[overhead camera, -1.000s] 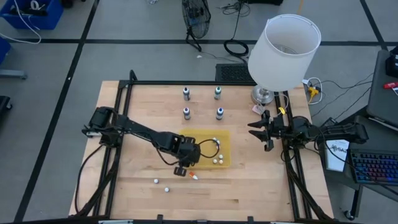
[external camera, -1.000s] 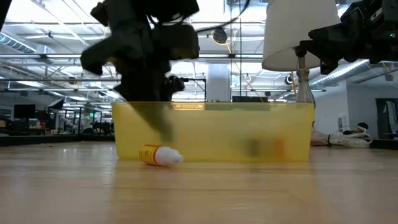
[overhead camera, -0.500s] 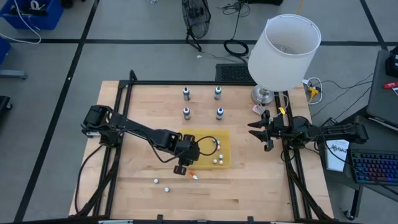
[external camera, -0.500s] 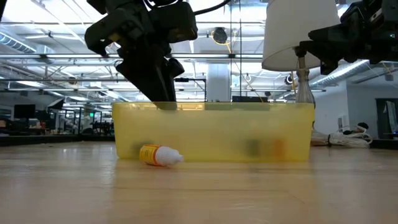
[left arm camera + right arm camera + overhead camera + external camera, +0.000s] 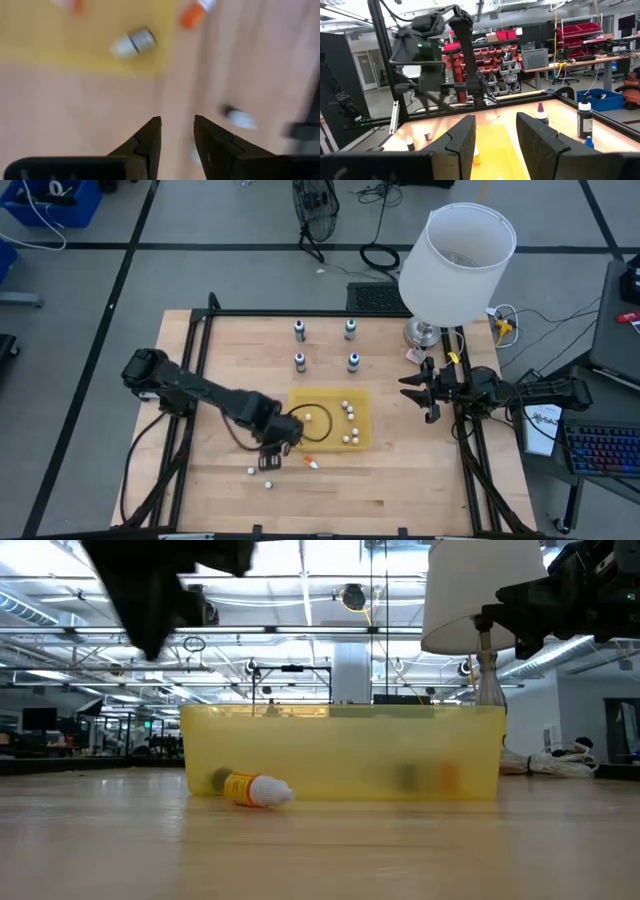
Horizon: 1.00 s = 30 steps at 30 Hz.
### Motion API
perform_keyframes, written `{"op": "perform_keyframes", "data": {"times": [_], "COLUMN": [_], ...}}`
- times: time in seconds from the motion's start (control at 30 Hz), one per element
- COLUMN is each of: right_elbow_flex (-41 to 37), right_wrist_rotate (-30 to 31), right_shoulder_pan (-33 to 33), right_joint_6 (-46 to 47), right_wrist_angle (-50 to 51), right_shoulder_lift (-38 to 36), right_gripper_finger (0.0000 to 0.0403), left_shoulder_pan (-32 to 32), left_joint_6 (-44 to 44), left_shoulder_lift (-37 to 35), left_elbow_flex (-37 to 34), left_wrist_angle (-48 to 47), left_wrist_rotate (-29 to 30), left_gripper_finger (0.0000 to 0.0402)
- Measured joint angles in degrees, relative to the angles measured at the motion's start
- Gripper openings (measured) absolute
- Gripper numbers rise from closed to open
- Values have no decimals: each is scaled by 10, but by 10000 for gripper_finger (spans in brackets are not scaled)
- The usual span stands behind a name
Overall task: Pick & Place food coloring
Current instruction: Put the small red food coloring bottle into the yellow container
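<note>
Dark, narrowly parted and empty, the left tool [image 5: 268, 461] has moved off the yellow tray [image 5: 362, 420] to the wooden table [image 5: 420, 470]. Four food coloring bottles [image 5: 300, 331] stand beyond; the low view shows an orange bottle [image 5: 256, 789] lying down. The right tool [image 5: 411, 387], slightly spread, waits near the lamp [image 5: 456, 255].
</note>
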<state>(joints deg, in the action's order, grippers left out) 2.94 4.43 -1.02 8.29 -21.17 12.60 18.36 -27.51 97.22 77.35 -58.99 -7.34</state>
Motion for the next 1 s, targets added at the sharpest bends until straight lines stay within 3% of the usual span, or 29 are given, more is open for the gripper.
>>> {"op": "perform_keyframes", "data": {"times": [0.07,0.2,0.4,0.7,1.0], "right_elbow_flex": [0,0,0,0,0], "right_wrist_rotate": [0,0,0,0,0], "right_shoulder_pan": [0,0,0,0,0], "right_joint_6": [0,0,0,0,0], "right_wrist_angle": [0,0,0,0,0], "right_shoulder_lift": [0,0,0,0,0], "right_gripper_finger": [130,130,130,130,130], "left_shoulder_pan": [23,71,107,152,183], "left_joint_6": [-90,-240,-390,-437,-458], "left_shoulder_lift": [-7,-6,-6,-6,16], "left_elbow_flex": [-8,-34,-81,-113,-113], "left_wrist_angle": [-8,-26,-21,67,84], "left_wrist_rotate": [-9,29,69,78,92], "left_gripper_finger": [118,118,153,247,251]}}
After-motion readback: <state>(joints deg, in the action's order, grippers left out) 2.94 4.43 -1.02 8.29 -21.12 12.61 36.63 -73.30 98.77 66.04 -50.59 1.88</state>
